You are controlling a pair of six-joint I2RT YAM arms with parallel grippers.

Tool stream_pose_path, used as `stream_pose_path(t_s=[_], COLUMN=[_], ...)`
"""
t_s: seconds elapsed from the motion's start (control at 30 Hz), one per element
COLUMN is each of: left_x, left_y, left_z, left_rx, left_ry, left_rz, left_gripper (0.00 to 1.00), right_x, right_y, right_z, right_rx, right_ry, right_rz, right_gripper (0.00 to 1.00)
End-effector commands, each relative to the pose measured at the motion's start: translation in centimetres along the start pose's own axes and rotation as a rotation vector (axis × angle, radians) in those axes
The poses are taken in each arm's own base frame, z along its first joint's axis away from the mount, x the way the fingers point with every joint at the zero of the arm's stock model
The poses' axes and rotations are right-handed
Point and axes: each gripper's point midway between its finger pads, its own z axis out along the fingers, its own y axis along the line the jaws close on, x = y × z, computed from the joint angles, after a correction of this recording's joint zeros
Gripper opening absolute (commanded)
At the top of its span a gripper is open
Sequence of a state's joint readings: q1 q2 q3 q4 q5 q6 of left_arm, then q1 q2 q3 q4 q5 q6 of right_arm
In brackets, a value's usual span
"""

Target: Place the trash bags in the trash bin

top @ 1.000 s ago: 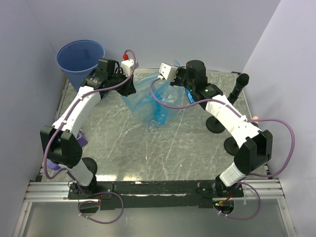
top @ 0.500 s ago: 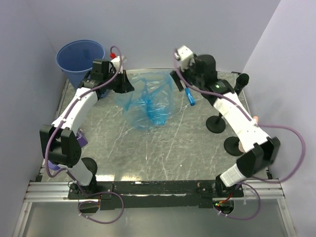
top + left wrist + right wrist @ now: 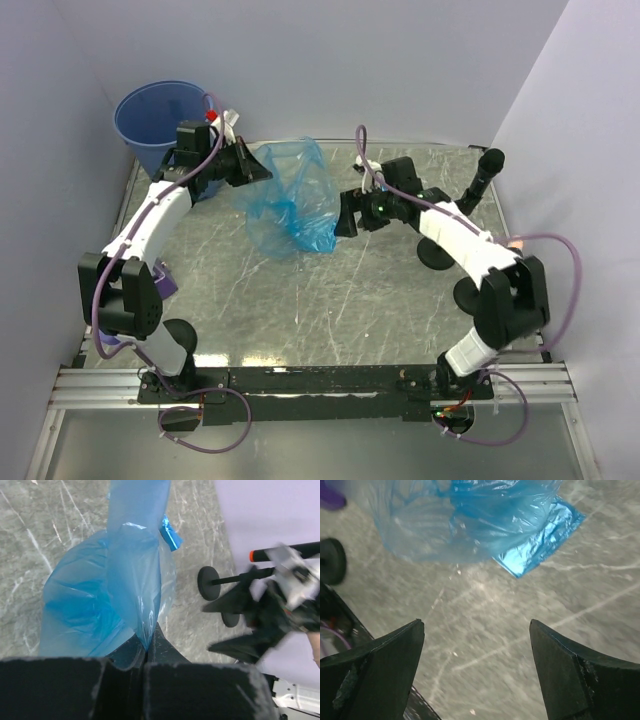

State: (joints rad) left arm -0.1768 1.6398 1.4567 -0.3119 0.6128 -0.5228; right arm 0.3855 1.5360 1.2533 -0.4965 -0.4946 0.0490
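Observation:
A thin, crumpled blue trash bag [image 3: 290, 200] hangs from my left gripper [image 3: 262, 170], which is shut on its top edge; the rest drapes onto the table. In the left wrist view the bag [image 3: 115, 590] runs up from the pinched jaws of the left gripper [image 3: 149, 641]. The blue trash bin [image 3: 150, 135] stands in the far left corner, just behind the left arm. My right gripper [image 3: 345, 215] sits low beside the bag's right side, open and empty. From the right wrist, the bag [image 3: 470, 520] lies ahead of the spread right gripper [image 3: 476, 627].
Two black round-based stands [image 3: 436, 250] [image 3: 470, 295] and a black rod [image 3: 482, 175] sit along the right side. A purple object [image 3: 165, 283] lies by the left arm's base. Walls close in the table at the back and on both sides.
The right gripper let go of the bag, opened wide and dropped low beside it. The left gripper held the bag's top roughly in place.

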Motion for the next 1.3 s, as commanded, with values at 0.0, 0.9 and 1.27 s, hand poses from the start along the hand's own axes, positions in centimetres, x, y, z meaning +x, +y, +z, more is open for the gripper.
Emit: stream_pose_path(t_s=[0.0,0.9,1.27], left_x=[-1.9,-0.9,0.9], left_y=[-3.0,0.2,3.0], left_z=[-2.0,-2.5,-2.3], left_rx=[0.075,0.017,-0.085], left_ry=[-0.059,-0.063,-0.042], left_rz=[0.028,0.008,0.007], left_gripper=[0.00,0.01,0.01], right_x=[-4.3,-3.0,-8.5], right_y=[0.9,1.7,-0.8], right_z=[2.0,7.3,5.1], right_rx=[-0.167,-0.454,-0.350], right_ry=[-0.091,0.045,-0.090], right_rz=[0.148,0.351,0.163], right_gripper=[0.94,0.57,0.00])
